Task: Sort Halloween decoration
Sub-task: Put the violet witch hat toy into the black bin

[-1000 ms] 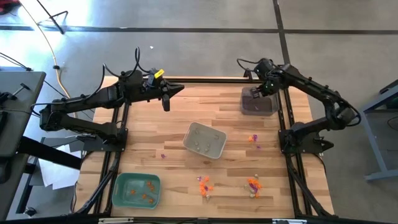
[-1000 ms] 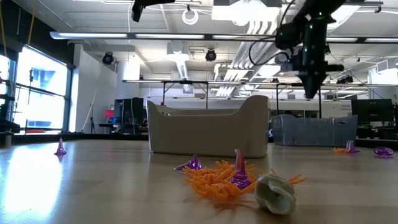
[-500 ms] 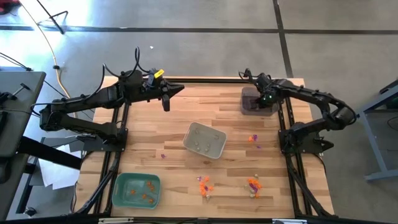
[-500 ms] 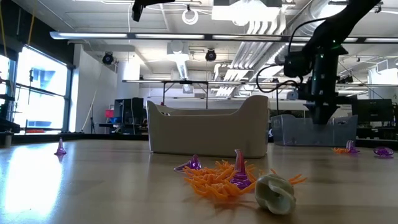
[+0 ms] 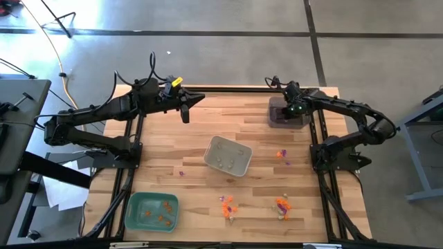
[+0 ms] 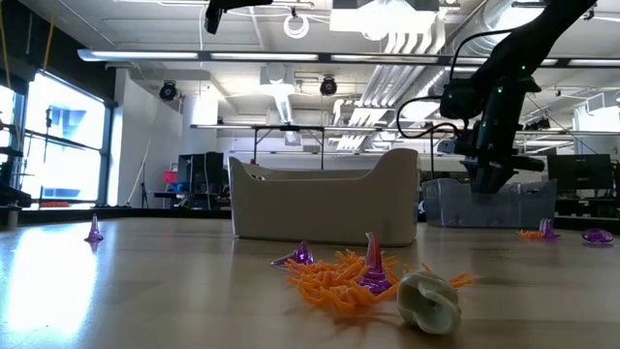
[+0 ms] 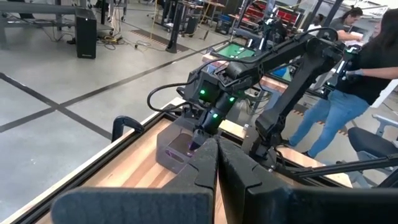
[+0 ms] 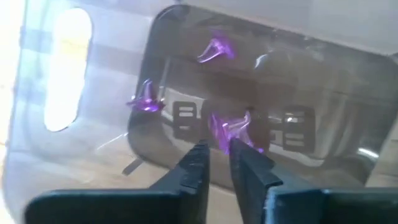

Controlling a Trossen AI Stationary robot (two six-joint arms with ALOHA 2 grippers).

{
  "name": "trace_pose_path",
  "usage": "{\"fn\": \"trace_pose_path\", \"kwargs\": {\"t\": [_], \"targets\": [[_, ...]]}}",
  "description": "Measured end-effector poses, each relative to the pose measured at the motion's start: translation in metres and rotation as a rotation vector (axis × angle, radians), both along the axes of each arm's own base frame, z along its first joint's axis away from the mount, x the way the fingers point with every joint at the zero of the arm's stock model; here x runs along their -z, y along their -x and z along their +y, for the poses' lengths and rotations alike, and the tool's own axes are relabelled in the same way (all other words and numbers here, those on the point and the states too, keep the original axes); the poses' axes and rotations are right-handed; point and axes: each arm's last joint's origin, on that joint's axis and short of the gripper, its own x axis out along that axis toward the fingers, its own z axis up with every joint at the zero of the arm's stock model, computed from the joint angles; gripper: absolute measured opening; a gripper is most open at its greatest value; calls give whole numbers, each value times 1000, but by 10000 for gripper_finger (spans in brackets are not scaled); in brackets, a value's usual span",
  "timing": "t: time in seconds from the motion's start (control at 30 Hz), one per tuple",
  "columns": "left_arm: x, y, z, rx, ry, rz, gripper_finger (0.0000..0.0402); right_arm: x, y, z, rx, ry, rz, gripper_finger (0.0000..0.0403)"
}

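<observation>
The Halloween decoration is a set of very small plastic trinkets. The purple trinkets (image 8: 224, 129) are glossy and half transparent, with a pointed cone and a flared base, like little hats. Several lie on the smooth floor of the dark grey tray (image 5: 280, 119) at the far right of the bench (image 5: 208, 124). More purple pieces (image 5: 282, 154) lie loose on the bare wood right of the middle. Near the front edge there are orange trinkets (image 6: 334, 276), a spiky bundle of thin legs, and beside them a pale rounded trinket (image 6: 429, 301), matt and perhaps shaped like a skull. The beige tray (image 5: 228, 155) in the middle has rounded corners and holds a few pale bits. The green tray (image 5: 136, 205) at the front left holds orange ones.

The right claw (image 8: 219, 152) hangs just over the inside of the dark grey tray, its dark fingers a narrow gap apart and holding nothing, with one purple hat just before the tips. The left claw (image 5: 185, 114) waits above the far left of the bench, fingers pressed together and empty.
</observation>
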Motion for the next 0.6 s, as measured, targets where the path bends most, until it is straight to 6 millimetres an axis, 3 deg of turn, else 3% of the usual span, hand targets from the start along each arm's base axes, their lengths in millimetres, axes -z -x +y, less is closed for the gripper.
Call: {"fn": "trace_pose_path", "kwargs": {"t": [0.23,0.43,0.6], "targets": [[0,0,0,0,0,1,0,-13,-4,-4,-27,5,-16,133],[0,0,0,0,1,4,0,-58,-13,-8,-92,16,39,138],[2,0,0,0,9,25,0,-100,-23,4,-143,-22,67,125]]}}
